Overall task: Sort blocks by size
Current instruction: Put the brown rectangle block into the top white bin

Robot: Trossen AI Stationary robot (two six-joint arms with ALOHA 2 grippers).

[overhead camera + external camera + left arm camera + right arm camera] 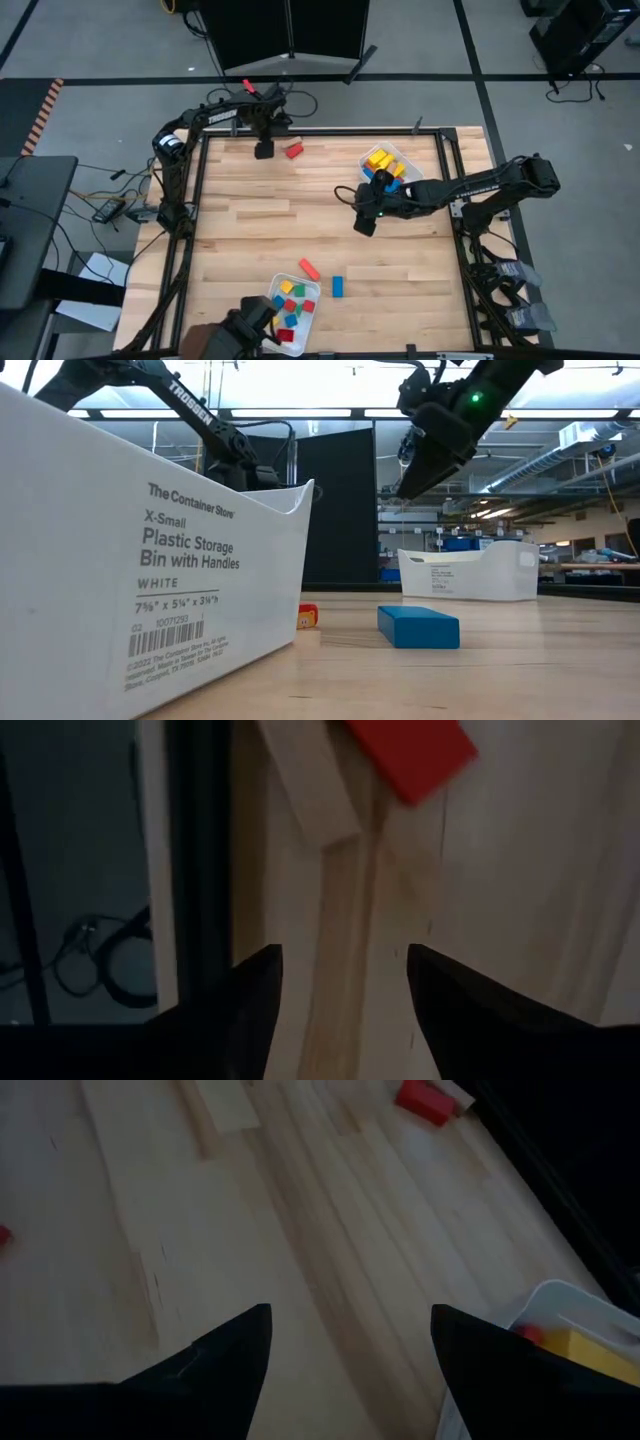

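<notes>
A red block (pixel 293 151) lies flat on the table near its far edge. My left gripper (pixel 264 150) hangs open just left of it, pointing down; in the left wrist view the red block (pixel 410 755) is ahead of the gripper (pixel 345 955), whose fingers have nothing between them. My right gripper (pixel 365 226) is open over bare table right of centre, beside the far tray (pixel 400 158), which holds yellow and blue blocks. A red block (pixel 309 268) and a blue block (pixel 338 287) lie on the table near the near tray (pixel 305 330), which holds several blocks.
The near tray's wall (pixel 150 560) fills the low view's left. The blue block (pixel 418 627) and a red block (pixel 307 616) lie beyond it, the far tray (pixel 470 573) farther back. A dark frame rail (pixel 200 200) runs along the table's left edge.
</notes>
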